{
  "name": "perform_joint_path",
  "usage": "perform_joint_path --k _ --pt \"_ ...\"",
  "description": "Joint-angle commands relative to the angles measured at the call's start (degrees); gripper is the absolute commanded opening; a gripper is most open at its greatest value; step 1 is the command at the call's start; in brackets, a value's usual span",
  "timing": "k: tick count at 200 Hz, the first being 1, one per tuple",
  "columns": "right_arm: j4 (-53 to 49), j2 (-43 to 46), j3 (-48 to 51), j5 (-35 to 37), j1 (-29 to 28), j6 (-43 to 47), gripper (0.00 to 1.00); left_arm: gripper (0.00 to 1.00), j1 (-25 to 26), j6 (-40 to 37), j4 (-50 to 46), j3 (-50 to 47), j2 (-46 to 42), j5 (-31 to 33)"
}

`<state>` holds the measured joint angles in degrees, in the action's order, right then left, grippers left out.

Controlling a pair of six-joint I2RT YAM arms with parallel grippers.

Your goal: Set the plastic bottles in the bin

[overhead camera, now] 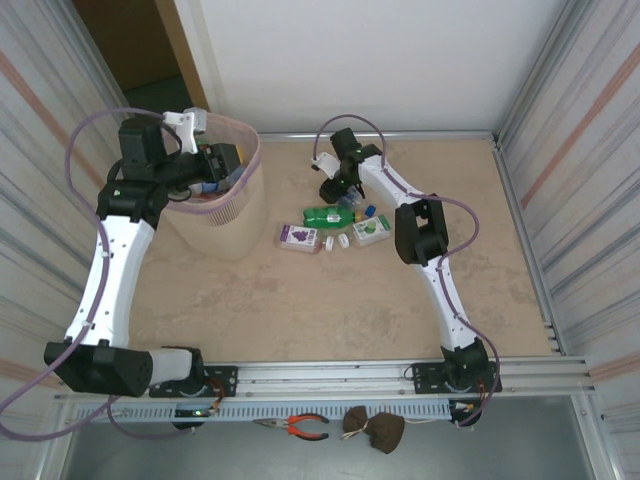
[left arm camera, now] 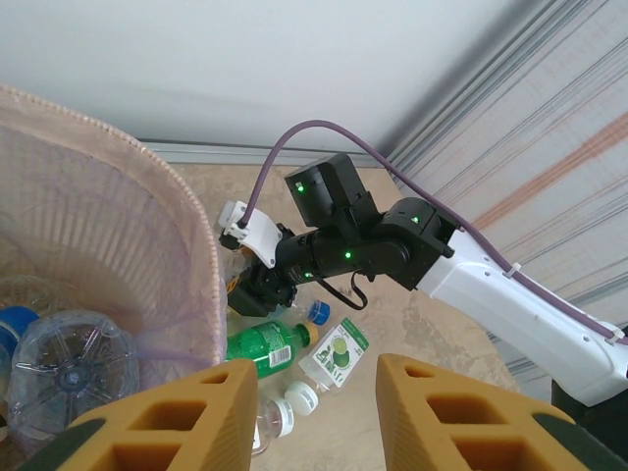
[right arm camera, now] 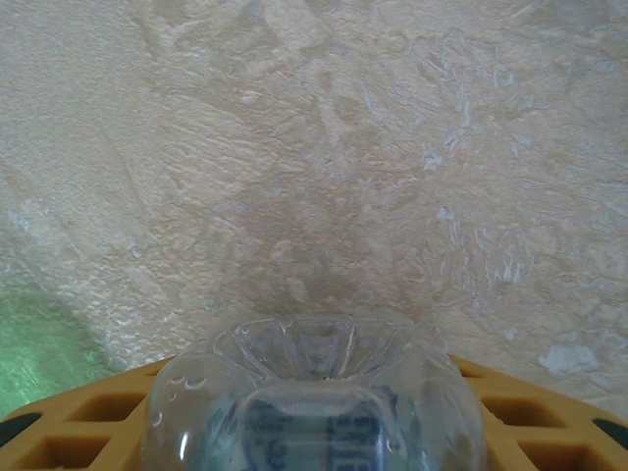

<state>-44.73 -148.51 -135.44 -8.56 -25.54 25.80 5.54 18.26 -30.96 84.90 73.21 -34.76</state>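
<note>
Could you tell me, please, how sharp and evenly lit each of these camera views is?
Top external: even, soft light, no glare, faint shadows beside the bin. Left wrist: its own fingers slightly soft up close, the rest crisp. Right wrist: the clear bottle soft, a green smear lower left, the table sharp.

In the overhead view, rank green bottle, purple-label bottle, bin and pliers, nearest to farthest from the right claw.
1. Green bottle, just below the right claw.
2. Purple-label bottle, lower left.
3. Bin, far left.
4. Pliers, bottom edge.
</note>
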Motion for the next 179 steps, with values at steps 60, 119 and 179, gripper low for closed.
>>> perform_joint_path --k 60,119,179 --pt "2.11 12.23 0.77 2.32 -0.04 -0.75 0.45 0.39 1.05 0.29 5.45 -2.85 -4.14 1.99" --pt "9.54 30.84 15.67 -6.71 -0.23 -8.42 0.46 0.48 2.14 -1.47 20.26 -10.58 -7.82 -7.23" --pt "23.91 52.0 35.55 -18.62 -2.42 -19.99 0.47 0.51 10.15 -6.9 28.48 -11.88 -9.16 -8.88"
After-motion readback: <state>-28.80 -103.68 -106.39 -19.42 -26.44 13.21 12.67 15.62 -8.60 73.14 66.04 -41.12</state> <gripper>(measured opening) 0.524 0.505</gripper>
